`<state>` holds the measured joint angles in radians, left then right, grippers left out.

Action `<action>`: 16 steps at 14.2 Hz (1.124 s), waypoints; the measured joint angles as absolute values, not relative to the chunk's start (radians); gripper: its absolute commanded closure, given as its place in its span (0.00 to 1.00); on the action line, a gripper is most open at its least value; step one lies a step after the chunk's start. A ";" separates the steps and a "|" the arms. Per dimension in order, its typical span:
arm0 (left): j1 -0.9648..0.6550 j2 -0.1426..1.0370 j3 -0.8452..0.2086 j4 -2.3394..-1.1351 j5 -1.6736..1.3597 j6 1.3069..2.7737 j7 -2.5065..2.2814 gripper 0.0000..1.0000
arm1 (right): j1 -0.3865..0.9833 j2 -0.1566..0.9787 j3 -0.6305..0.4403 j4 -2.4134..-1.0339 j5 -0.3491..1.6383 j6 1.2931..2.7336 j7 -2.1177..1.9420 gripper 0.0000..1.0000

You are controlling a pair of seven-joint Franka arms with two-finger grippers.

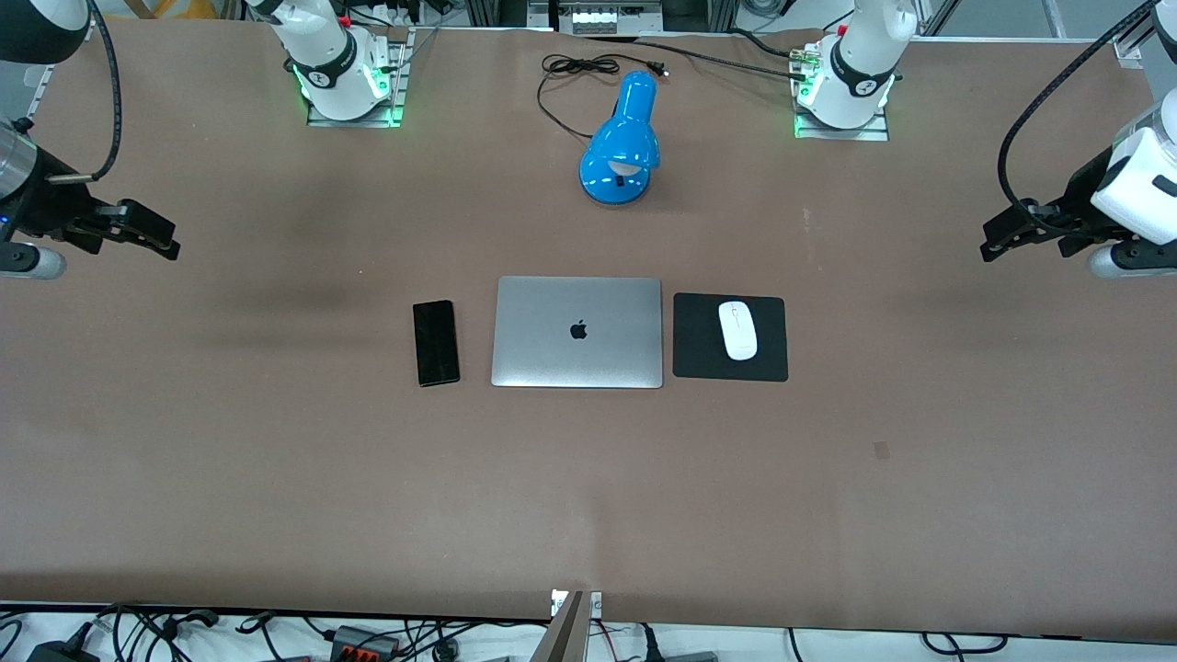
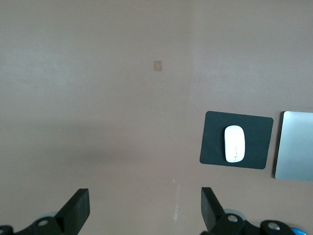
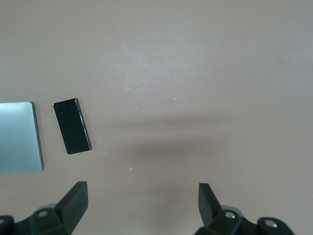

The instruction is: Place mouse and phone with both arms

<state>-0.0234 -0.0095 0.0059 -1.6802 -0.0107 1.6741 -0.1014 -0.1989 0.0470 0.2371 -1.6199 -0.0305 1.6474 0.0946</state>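
Observation:
The white mouse (image 1: 737, 330) (image 2: 234, 143) lies on a square black mat (image 1: 703, 354) (image 2: 213, 142), beside a closed silver laptop (image 1: 577, 332) on its left arm's side. The black phone (image 1: 435, 342) (image 3: 72, 125) lies flat on the table on the laptop's right arm's side. My left gripper (image 1: 1007, 234) (image 2: 145, 208) hangs open and empty over bare table at the left arm's end. Over the right arm's end, my right gripper (image 1: 152, 234) (image 3: 143, 205) is likewise open with nothing between its fingers. Both are well away from the objects.
A blue desk lamp (image 1: 623, 140) with a black cord (image 1: 570, 69) stands farther from the front camera than the laptop, between the two arm bases. A small patch (image 1: 881, 450) marks the brown table nearer the front camera than the mat.

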 measured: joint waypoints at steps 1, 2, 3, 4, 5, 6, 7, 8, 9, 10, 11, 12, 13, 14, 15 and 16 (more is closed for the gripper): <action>-0.026 -0.013 0.006 -1.684 -0.011 1.674 -0.101 0.00 | -0.140 0.046 0.181 -1.620 -0.031 1.644 0.095 0.00; -0.028 -0.015 0.006 -1.686 -0.011 1.675 -0.101 0.00 | -0.079 0.045 0.112 -1.620 -0.031 1.642 0.095 0.00; -0.029 -0.016 0.006 -1.687 -0.011 1.675 -0.101 0.00 | -0.037 0.045 0.057 -1.620 -0.031 1.639 0.095 0.00; -0.030 -0.017 0.006 -1.689 -0.011 1.675 -0.101 0.00 | -0.020 0.046 0.028 -1.620 -0.031 1.637 0.095 0.00; -0.030 -0.017 0.006 -1.690 -0.011 1.675 -0.101 0.00 | -0.017 0.046 0.017 -1.620 -0.031 1.637 0.095 0.00; -0.030 -0.017 0.006 -1.692 -0.011 1.675 -0.101 0.00 | -0.015 0.046 0.014 -1.620 -0.031 1.637 0.095 0.00; -0.030 -0.017 0.006 -1.692 -0.011 1.675 -0.101 0.00 | -0.012 0.046 0.014 -1.619 -0.030 1.637 0.095 0.00; -0.030 -0.017 0.006 -1.692 -0.011 1.675 -0.101 0.00 | -0.008 0.046 0.014 -1.618 -0.030 1.637 0.095 0.00; -0.030 -0.017 0.007 -1.692 -0.011 1.675 -0.101 0.00 | -0.006 0.046 0.013 -1.617 -0.030 1.637 0.095 0.00; -0.030 -0.018 0.007 -1.692 -0.011 1.674 -0.101 0.00 | -0.006 0.047 0.011 -1.616 -0.030 1.637 0.095 0.00; -0.030 -0.019 0.008 -1.692 -0.011 1.674 -0.101 0.00 | -0.006 0.048 0.007 -1.615 -0.030 1.637 0.094 0.00; -0.030 -0.019 0.008 -1.692 -0.011 1.674 -0.101 0.00 | -0.006 0.049 0.002 -1.615 -0.030 1.637 0.093 0.00; -0.031 -0.019 0.008 -1.692 -0.011 1.671 -0.101 0.00 | -0.006 0.052 0.000 -1.615 -0.030 1.637 0.093 0.00; -0.031 -0.019 0.008 -1.692 -0.011 1.665 -0.101 0.00 | -0.006 0.054 0.000 -1.613 -0.030 1.637 0.093 0.00; -0.031 -0.019 0.009 -1.692 -0.011 1.657 -0.101 0.00 | -0.004 0.056 0.000 -1.612 -0.030 1.637 0.092 0.00; -0.031 -0.019 0.010 -1.692 -0.011 1.652 -0.101 0.00 | -0.001 0.057 0.000 -1.611 -0.030 1.637 0.092 0.00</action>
<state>-0.0307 -0.0187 0.0097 -1.6916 -0.0106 1.6522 -0.1015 -0.0013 0.0570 -0.0003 -1.6106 -0.0301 1.6368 0.0925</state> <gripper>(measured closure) 0.000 0.000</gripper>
